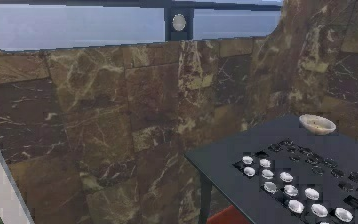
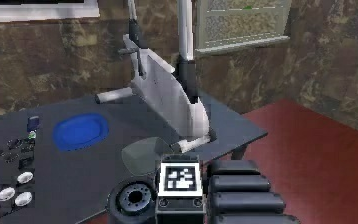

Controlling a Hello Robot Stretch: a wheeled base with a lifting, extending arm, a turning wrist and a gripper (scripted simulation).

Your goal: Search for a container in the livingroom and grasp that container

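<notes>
A pale shallow bowl (image 1: 317, 124) stands at the far edge of a dark table (image 1: 222, 160) in the forward view's lower right. In the arm side view, a flat blue dish (image 2: 82, 130) lies on the dark tabletop (image 2: 47, 160) left of the middle. The arm's dark bar (image 2: 249, 192) rises from the bottom edge, with a white marked square (image 2: 180, 180) at its end. Left of that square is the gripper's (image 2: 135, 199) dark round body, low over the table. Its fingers cannot be made out, so I cannot tell whether it holds anything.
Several white and dark game pieces (image 1: 287, 180) cover the table's near part, also seen as white pieces (image 2: 9, 190). A tall white and grey machine (image 2: 172, 90) stands behind the blue dish. Brown marble walls (image 1: 107, 110) close in. Red floor (image 2: 317, 130) lies on the arm side view's right.
</notes>
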